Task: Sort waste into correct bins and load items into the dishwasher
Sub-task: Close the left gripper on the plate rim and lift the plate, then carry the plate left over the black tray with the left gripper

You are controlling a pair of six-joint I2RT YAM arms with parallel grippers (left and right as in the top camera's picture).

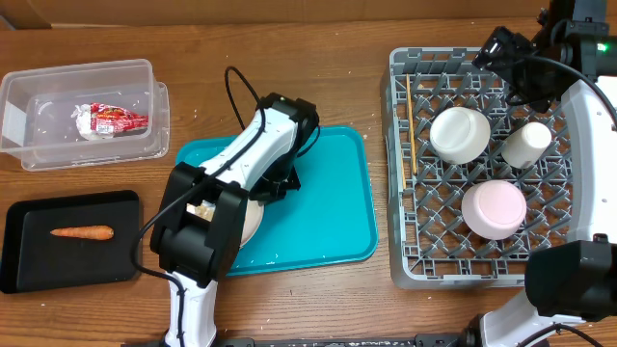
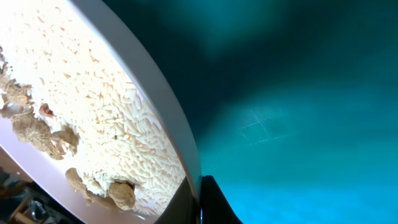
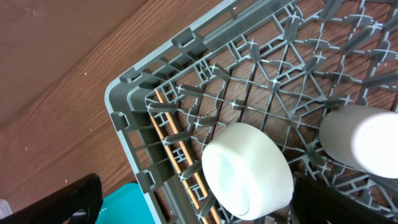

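My left gripper (image 1: pixel 271 186) is shut on the rim of the flat white plate (image 1: pixel 249 220), low over the teal tray (image 1: pixel 337 212). In the left wrist view the fingers (image 2: pixel 200 200) pinch the plate's edge (image 2: pixel 158 109), and pale rice scraps (image 2: pixel 106 106) lie on the plate. My right gripper (image 1: pixel 509 60) is open and empty above the far part of the grey dish rack (image 1: pixel 405 260). The rack holds two upturned bowls (image 1: pixel 460 133) (image 1: pixel 494 209), a cup (image 1: pixel 526 145) and chopsticks (image 1: pixel 411 125). In the right wrist view the open fingers (image 3: pixel 208 202) flank a bowl (image 3: pixel 245 171) beside the chopsticks (image 3: pixel 180 149).
The clear tub (image 1: pixel 29 87) at the far left holds the tissue (image 1: pixel 89 132) and the red-and-white wrapper (image 1: pixel 118 120). The black tray (image 1: pixel 29 260) in front of it holds the carrot (image 1: pixel 82 232). A black cable loops above the teal tray.
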